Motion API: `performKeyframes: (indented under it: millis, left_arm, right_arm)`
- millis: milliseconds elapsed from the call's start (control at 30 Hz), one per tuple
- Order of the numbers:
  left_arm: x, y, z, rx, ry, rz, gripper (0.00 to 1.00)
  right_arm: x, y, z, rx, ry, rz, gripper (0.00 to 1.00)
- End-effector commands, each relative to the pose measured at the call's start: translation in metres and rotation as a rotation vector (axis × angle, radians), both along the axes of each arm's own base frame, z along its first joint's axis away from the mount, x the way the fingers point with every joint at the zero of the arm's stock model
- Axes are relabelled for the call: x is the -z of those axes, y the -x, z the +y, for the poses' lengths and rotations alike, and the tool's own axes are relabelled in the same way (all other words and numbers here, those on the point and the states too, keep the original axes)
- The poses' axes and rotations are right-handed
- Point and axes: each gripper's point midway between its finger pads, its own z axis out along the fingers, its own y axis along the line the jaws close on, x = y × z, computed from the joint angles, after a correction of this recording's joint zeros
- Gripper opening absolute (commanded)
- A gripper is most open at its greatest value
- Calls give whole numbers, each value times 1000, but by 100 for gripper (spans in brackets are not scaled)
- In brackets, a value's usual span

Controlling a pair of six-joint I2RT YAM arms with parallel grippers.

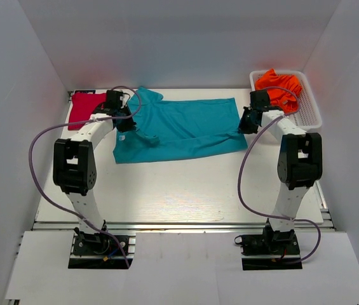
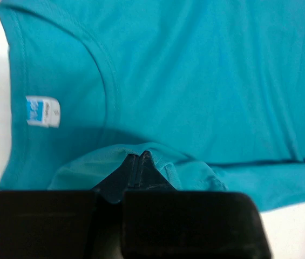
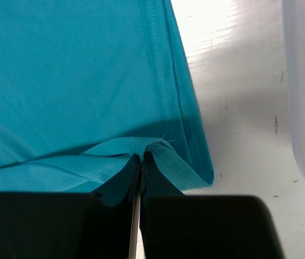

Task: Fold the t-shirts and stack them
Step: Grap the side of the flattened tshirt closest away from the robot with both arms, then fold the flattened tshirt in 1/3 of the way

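A teal t-shirt (image 1: pixel 185 127) lies spread across the far middle of the table, collar end to the left, hem to the right. My left gripper (image 1: pixel 126 122) is shut on a pinch of the teal t-shirt (image 2: pixel 195 81) near its collar and white label (image 2: pixel 42 111). My right gripper (image 1: pixel 248 122) is shut on the hem edge of the teal t-shirt (image 3: pixel 76 75), the cloth bunched over the fingertips (image 3: pixel 151 167). A red t-shirt (image 1: pixel 85 109) lies folded at the far left. An orange t-shirt (image 1: pixel 279 85) sits heaped in the basket.
A white plastic basket (image 1: pixel 311 109) stands at the far right by the right arm. White walls close in the table at the left, back and right. Purple cables loop from both arms. Bare white tabletop (image 1: pixel 179 190) stretches in front of the shirt.
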Motion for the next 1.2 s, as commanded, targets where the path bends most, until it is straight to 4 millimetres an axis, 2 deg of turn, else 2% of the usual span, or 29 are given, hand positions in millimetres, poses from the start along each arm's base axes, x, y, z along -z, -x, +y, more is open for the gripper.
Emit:
performKeyframes:
  millis: [0,200,233,333,400,433,467,500,533,567,600,633,667,700,733,767,800,833,867,967,1000,1067,1100,1167]
  left_arm:
    - [-21,-25,8,-15,19,-70,0]
    - [-7,-42,23,-46,47,-57,0]
    - [-1,-42,21,-40,53,-44,0]
    - [-1,-56,9,15,95,-67,0]
    - [4,-65,6,38,103,-73,0]
    - [-1,-71,5,39,104,-82,0]
    - [2,-73,5,39,103,-71,0]
    - [10,-76,13,20,94,-50,0]
    - [7,-79,15,11,84,-41,10]
    - [10,-80,17,12,69,-35,31]
    - [7,-80,17,11,68,-32,56]
    - [6,-76,16,24,68,-11,87]
    - [2,-76,21,15,69,-21,100]
    - [-5,-77,23,7,60,-35,100]
    - [-2,-70,23,7,59,-20,100]
    - [-18,-68,23,8,61,-56,100]
    - [-17,-61,24,7,61,-46,100]
    - [-24,-60,24,8,62,-67,100]
    - [-32,-60,24,9,63,-98,100]
    - [-51,-51,10,53,74,-144,100]
    - [-48,-49,8,61,82,-134,100]
    - [-56,-43,-3,107,105,-145,100]
    - [-50,-37,-8,130,129,-125,100]
    - [-49,-30,-9,144,129,-120,100]
  right_arm:
    - [-5,-11,-5,5,15,-7,0]
    - [6,-22,-11,40,15,11,0]
    - [9,-22,-12,42,18,18,0]
    - [17,-27,-14,45,11,33,0]
    - [14,-33,-13,38,11,19,0]
    - [13,-37,-12,27,13,3,12]
    - [10,-42,-10,8,14,-11,17]
    - [12,-43,-11,7,17,-5,27]
    - [5,-48,-11,-5,24,-20,42]
    - [1,-49,-10,-12,25,-32,46]
    - [-5,-51,-10,-18,30,-47,50]
    - [-9,-49,-4,-42,4,-50,52]
    - [-20,-49,0,-85,12,-81,90]
    - [-25,-47,5,-113,-2,-92,90]
    - [-22,-42,7,-143,0,-89,90]
    - [-33,-41,17,-188,-44,-120,90]
    - [-45,-39,22,-217,-59,-151,90]
    - [-36,-29,27,-239,-70,-139,90]
    - [-48,-27,38,-282,-114,-178,90]
    - [-50,-11,54,-358,-167,-190,90]
    - [-48,-8,59,-372,-170,-190,90]
    - [-44,-2,68,-408,-194,-177,90]
    - [-40,0,70,-419,-194,-171,90]
    - [-37,4,76,-434,-198,-165,90]
